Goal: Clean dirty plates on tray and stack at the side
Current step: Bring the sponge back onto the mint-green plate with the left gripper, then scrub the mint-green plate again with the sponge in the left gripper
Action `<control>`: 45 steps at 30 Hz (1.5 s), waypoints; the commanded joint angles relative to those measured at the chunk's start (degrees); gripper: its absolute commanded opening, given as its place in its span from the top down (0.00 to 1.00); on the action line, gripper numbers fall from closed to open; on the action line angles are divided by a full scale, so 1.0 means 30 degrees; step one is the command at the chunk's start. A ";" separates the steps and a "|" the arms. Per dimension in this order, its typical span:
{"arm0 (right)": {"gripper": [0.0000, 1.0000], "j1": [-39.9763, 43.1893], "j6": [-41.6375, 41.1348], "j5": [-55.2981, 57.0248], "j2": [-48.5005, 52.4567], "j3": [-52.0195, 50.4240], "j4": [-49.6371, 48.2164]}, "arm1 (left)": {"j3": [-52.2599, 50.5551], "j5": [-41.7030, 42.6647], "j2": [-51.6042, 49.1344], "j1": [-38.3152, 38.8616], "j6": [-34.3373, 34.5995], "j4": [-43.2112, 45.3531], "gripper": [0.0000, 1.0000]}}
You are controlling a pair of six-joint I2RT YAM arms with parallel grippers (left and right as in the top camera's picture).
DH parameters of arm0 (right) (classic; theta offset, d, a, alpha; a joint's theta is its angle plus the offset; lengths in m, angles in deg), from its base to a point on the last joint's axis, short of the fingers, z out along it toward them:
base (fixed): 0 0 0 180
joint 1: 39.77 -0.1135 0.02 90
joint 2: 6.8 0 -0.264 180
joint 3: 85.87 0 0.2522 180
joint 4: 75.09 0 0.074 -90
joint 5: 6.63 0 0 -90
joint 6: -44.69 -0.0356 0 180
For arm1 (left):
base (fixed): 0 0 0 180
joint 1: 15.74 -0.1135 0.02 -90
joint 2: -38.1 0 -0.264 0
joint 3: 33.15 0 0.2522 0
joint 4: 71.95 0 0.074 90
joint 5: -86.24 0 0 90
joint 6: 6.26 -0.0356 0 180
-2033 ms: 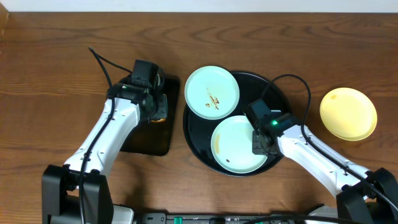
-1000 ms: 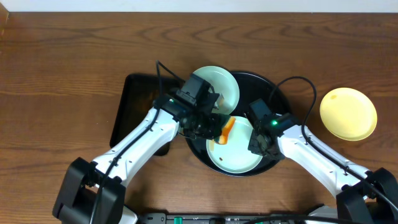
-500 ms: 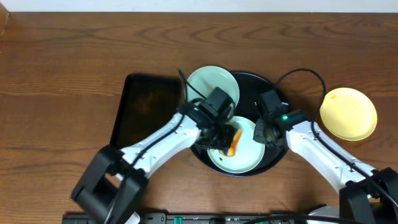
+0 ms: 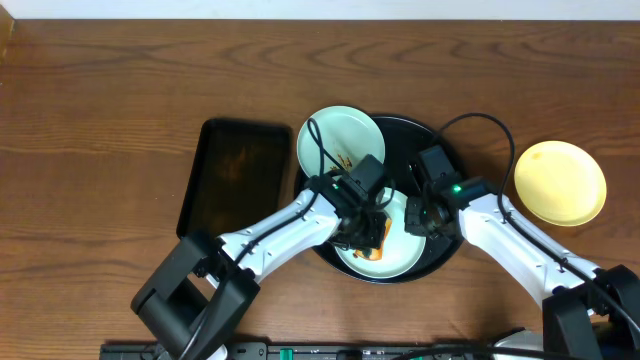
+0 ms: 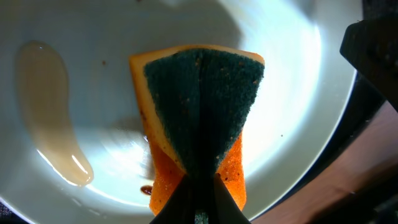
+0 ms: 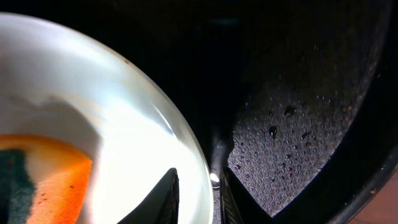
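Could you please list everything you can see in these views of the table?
round tray: one, glossy black, table centre.
far mint plate: one, pale mint-white with brown smears, over the round tray's back-left rim.
near mint plate: one, pale mint-white, in the front of the round tray.
yellow plate: one, pale yellow, on the table right of the round tray.
rectangular tray: one, black, left of the round tray.
sponge: one, orange with a dark teal face, on the near mint plate.
table: one, brown wood grain.
left gripper: shut on the sponge.
right gripper: closing on the near mint plate's right rim.
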 commanded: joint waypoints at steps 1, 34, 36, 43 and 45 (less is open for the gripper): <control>0.79 0.0168 0.0321 0.0109 0.0175 -0.0619 -0.0138 | 0.0000 -0.1224 -0.0219 0.0408 0.0248 0.0160 0.92; 0.99 0.0168 -0.0036 0.0095 0.0175 -0.1989 -0.1115 | -0.0984 -0.6535 -0.0233 0.1151 0.0772 -0.0350 0.92; 0.99 0.0168 -0.0036 0.0095 0.0175 -0.1989 -0.1049 | -0.0984 -0.7934 -0.0233 0.1064 0.0561 -0.0342 0.92; 0.99 0.0168 -0.0036 0.0102 0.0175 -0.1982 -0.0896 | -0.0801 -1.1205 -0.0226 0.0328 -0.0736 -0.0124 0.92; 0.99 0.0168 -0.0036 0.0102 0.0175 -0.1989 -0.0896 | -0.0685 -1.1584 -0.0226 0.0087 -0.0831 -0.0124 0.92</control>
